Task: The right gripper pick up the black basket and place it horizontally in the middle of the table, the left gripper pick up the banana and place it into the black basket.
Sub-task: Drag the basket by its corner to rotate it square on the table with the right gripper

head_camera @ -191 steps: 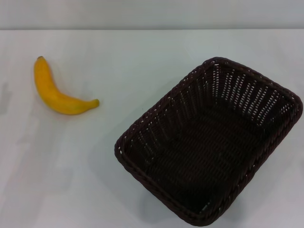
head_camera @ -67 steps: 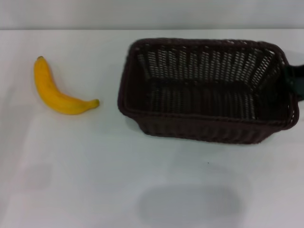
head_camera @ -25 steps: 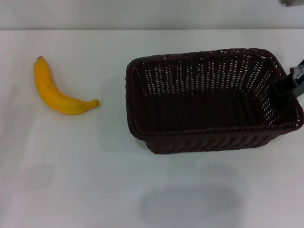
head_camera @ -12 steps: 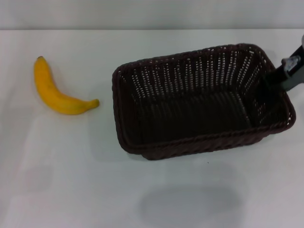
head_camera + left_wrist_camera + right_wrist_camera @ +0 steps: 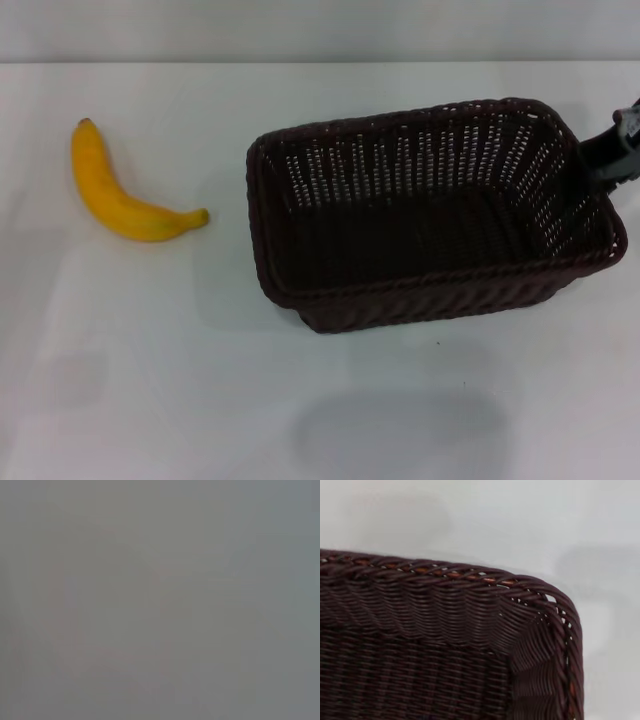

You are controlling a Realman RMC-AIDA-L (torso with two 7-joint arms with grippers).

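Observation:
The black basket (image 5: 430,215) hangs a little above the white table (image 5: 150,350), right of centre, long side nearly across the view and slightly tilted. My right gripper (image 5: 600,158) holds its right short rim at the view's right edge. The right wrist view shows a corner of the basket's braided rim (image 5: 470,585) over the table. The banana (image 5: 118,194) lies on the table at the far left, well apart from the basket. My left gripper is out of view; the left wrist view shows only plain grey.
The table's far edge (image 5: 320,62) meets a pale wall at the top of the head view. White tabletop lies between the banana and the basket and along the near side.
The basket has been lifted from the right front and turned lengthwise across the table. In the last half second it shifted slightly right and levelled, with the right gripper drawing toward the right edge.

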